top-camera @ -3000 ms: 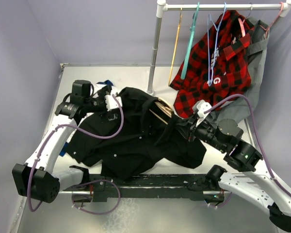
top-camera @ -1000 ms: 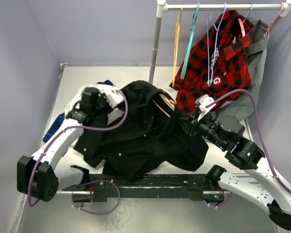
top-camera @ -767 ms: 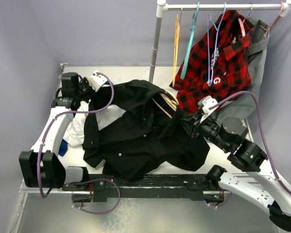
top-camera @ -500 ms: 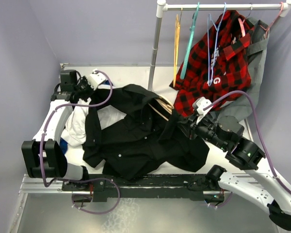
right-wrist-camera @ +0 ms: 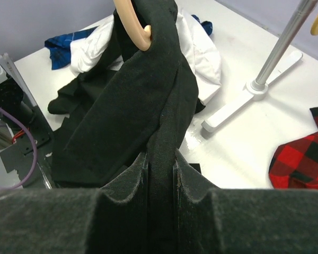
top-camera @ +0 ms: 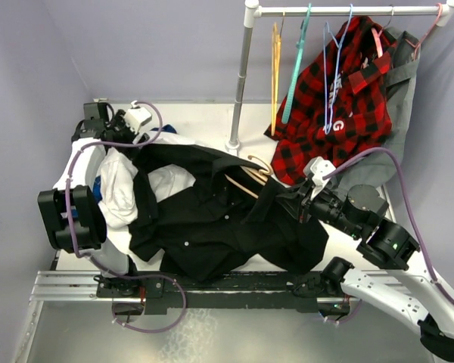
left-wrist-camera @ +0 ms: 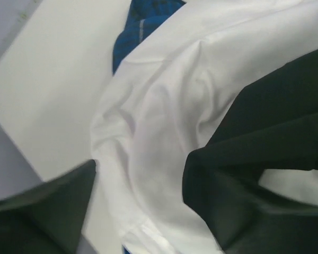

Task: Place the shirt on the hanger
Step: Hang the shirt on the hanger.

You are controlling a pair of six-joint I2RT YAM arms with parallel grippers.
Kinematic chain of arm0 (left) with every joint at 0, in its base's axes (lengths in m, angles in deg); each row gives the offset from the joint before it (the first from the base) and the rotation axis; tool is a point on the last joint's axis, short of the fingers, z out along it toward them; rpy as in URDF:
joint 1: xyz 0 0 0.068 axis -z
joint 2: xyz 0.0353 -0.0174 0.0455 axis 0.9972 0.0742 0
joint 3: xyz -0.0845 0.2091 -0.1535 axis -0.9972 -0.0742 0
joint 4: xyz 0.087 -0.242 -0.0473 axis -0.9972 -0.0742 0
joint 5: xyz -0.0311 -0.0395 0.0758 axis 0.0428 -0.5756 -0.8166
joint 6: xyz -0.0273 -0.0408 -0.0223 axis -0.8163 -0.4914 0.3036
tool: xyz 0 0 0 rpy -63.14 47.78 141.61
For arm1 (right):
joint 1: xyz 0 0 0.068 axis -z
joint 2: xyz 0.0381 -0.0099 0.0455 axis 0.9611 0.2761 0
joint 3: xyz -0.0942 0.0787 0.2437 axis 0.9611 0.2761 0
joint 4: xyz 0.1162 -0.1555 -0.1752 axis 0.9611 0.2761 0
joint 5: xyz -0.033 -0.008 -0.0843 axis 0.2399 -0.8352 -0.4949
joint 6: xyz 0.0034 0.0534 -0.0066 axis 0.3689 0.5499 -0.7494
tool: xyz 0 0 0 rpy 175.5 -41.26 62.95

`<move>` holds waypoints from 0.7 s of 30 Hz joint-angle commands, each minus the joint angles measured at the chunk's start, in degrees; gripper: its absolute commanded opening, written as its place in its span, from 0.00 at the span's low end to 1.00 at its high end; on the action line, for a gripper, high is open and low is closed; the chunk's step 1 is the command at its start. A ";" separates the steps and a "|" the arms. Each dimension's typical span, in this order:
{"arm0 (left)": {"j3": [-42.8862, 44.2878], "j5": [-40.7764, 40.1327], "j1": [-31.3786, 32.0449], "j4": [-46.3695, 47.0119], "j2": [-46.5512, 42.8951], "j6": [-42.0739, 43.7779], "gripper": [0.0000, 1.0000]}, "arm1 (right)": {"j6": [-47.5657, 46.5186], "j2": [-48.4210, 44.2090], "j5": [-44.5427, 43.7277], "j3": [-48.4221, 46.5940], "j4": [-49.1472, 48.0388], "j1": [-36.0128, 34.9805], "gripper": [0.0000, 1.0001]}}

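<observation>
The black shirt (top-camera: 219,219) lies crumpled across the middle of the table, one edge stretched back-left. The tan wooden hanger (top-camera: 246,175) sits inside it near the collar, its hook poking out. In the right wrist view the hanger (right-wrist-camera: 131,21) shows at the top of a raised fold of the shirt (right-wrist-camera: 127,106). My right gripper (top-camera: 289,200) is shut on that fold (right-wrist-camera: 160,169). My left gripper (top-camera: 130,134) is at the back-left corner with its jaws apart (left-wrist-camera: 139,169) over a white shirt (left-wrist-camera: 159,121), black cloth (left-wrist-camera: 275,111) beside its right finger.
The white shirt (top-camera: 117,185) and a blue cloth (left-wrist-camera: 143,21) lie at the left side. A clothes rack pole (top-camera: 242,76) stands at the back. From it hang a red-and-black plaid shirt (top-camera: 333,98), a grey garment (top-camera: 393,136), and yellow (top-camera: 276,60) and teal (top-camera: 295,68) hangers.
My left arm has swung from over the black shirt to the back-left corner. The shirt's back edge stretched left and the white shirt came uncovered. My right gripper stayed shut on the fold.
</observation>
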 commanded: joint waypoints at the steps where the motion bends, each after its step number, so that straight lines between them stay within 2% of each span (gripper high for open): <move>1: 4.25 10.61 -1.42 -6.16 -3.78 1.05 1.00 | -0.96 0.10 1.33 -2.58 -6.58 0.25 0.00; 4: 6.34 23.49 -1.35 -13.22 -8.97 4.90 0.99 | -1.07 1.51 2.91 -2.37 -7.54 0.24 0.00; 7: 6.85 39.16 -1.37 -21.41 -15.02 16.50 0.99 | -1.36 2.45 4.91 -1.83 -8.53 0.21 0.00; 10: 4.73 51.51 -1.42 -26.50 -20.11 29.35 0.99 | -1.58 3.50 7.30 -1.52 -8.72 0.19 0.00; 11: 3.91 54.94 -1.42 -26.77 -21.36 31.24 0.99 | -1.77 3.85 8.05 -1.52 -8.77 0.17 0.00; 14: 4.48 61.71 -0.23 -26.67 -22.49 30.58 0.99 | -1.64 4.41 7.43 -0.95 -8.82 0.25 0.00; 16: 6.89 60.94 4.69 -30.28 -21.93 29.77 1.00 | -0.95 4.12 4.11 -0.20 -8.67 0.25 0.00; 17: 7.74 59.55 7.36 -30.28 -21.69 27.98 0.99 | -0.27 3.92 2.52 0.26 -8.81 0.25 0.00; 18: 7.78 57.68 10.29 -25.83 -21.75 21.49 0.99 | 0.29 3.70 1.19 0.83 -9.15 0.24 0.00; 19: 6.26 55.49 12.91 -16.10 -22.52 10.02 0.99 | 0.80 3.49 0.41 1.49 -9.70 0.25 0.00; 20: 3.97 52.09 14.91 -4.79 -23.51 -5.69 0.99 | 1.18 3.25 0.03 2.29 -10.39 0.21 0.00; 21: 2.07 48.73 16.12 2.54 -24.45 -18.72 0.99 | 1.58 2.87 -0.63 2.92 -10.78 0.24 0.00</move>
